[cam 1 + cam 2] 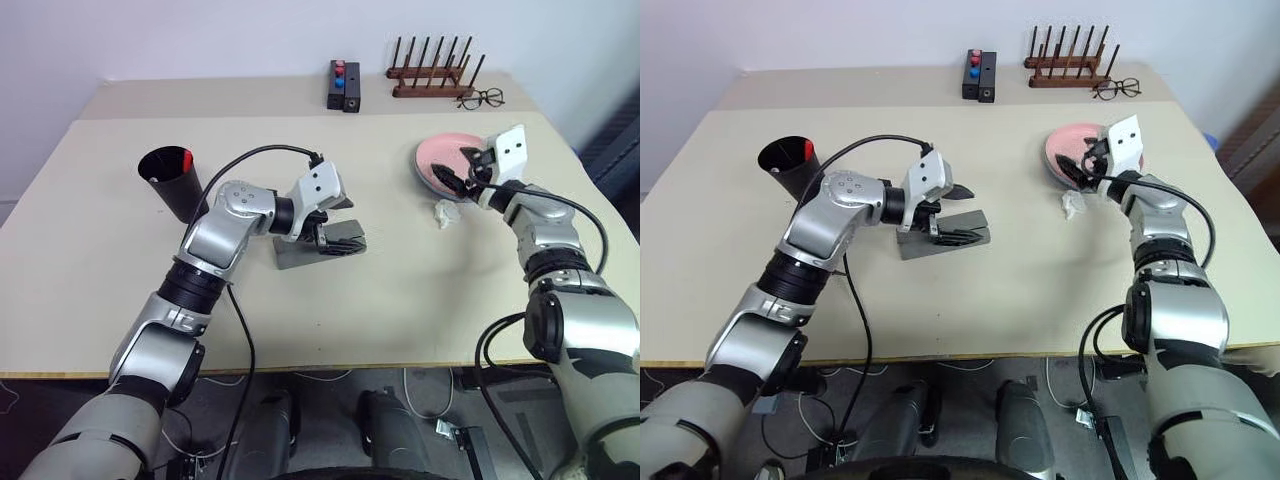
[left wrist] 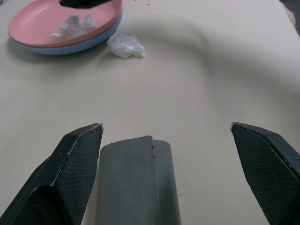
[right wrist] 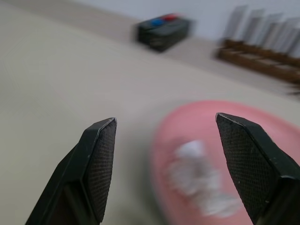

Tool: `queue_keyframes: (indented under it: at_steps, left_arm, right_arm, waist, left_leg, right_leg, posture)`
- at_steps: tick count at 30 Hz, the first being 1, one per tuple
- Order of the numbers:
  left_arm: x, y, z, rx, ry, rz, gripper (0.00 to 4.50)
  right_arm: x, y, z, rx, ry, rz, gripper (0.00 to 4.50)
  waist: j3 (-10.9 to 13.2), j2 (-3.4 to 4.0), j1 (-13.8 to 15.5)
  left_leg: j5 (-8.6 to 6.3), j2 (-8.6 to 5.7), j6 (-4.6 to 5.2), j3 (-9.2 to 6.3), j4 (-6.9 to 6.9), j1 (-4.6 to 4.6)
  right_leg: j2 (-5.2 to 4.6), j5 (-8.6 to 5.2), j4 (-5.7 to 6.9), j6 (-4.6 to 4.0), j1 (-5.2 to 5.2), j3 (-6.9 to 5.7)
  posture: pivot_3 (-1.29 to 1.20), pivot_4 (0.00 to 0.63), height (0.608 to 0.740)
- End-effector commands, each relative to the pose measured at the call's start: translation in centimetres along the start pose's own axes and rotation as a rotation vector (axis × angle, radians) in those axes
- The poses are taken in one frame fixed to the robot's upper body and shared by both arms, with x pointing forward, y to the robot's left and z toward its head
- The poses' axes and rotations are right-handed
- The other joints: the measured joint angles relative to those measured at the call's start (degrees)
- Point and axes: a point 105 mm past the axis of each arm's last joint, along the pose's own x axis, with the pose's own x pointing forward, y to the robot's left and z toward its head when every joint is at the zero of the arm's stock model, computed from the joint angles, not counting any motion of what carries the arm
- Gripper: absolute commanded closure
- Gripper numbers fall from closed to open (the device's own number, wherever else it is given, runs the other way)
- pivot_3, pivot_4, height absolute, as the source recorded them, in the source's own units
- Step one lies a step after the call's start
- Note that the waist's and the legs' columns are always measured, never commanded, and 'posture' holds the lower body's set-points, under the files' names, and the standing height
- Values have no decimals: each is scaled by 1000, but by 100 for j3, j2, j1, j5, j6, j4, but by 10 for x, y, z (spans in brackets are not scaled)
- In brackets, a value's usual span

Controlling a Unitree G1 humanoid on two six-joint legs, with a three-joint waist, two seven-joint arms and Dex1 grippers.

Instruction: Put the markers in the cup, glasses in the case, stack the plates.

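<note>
Pink round shallow plate (image 2: 51, 21) is already being carried by the light blue one (image 2: 89, 43), the red-capped marker (image 1: 187, 160) is being held in the tall black cup (image 1: 172, 185), and both the left gripper (image 2: 166, 176) and right gripper (image 3: 164, 171) are being kept apart, clamped on nothing, the left straddling the grey case (image 2: 136, 183).

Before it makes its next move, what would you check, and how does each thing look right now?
1. Plates stacked: ok. The pink plate sits on the blue plate.
2. Plates free of litter: not ok. A paper wad lies in the pink one, a second wad beside the stack.
3. Right pincer open: ok, over the pink plate.
4. Left pincer open: ok, at the grey case.
5. Sunglasses in the case: not ok, they lie by the wooden rack.
6. Markers in the cup: cannot tell; something red shows inside.
</note>
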Motion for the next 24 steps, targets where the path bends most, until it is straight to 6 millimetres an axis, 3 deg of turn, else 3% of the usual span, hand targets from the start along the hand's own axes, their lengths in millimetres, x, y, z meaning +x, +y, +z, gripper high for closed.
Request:
queue_keyframes:
  at_steps: [1, 5, 9, 24]
  left_arm:
    - [3, 1, 15, 49, -38, -18, 0]
    - [6, 1, 19, 59, -49, -31, 0]
    - [6, 0, 18, 63, -49, -37, 0]
    - [-2, 3, 16, 65, -33, -15, 0]
  right_arm:
    - [-22, 2, -10, 23, 44, 111, 1082]
    - [-38, -1, -22, 60, 102, 132, 1082]
    - [-42, -4, -27, 70, 124, 107, 1082]
    - [-17, 16, -42, 105, 158, 119, 1082]
  waist:
    - [0, 0, -3]
    - [1, 1, -37]
    - [0, 1, -90]
    - [0, 1, -74]
  left_leg:
    - [0, -1, 0, 1, 1, 0]
    - [0, 0, 0, -1, 2, 1]
    - [0, 4, 0, -4, -2, 5]
    - [0, 2, -1, -5, -2, 5]
  right_leg:
    - [0, 0, 0, 0, 0, 0]
    - [-1, 0, 0, 0, -2, 1]
    - [0, 0, 1, 0, -4, 2]
    - [-1, 0, 1, 0, -4, 2]
  posture:
    - [0, 150, 740]
    - [0, 150, 740]
    - [0, 150, 740]
    - [0, 150, 740]
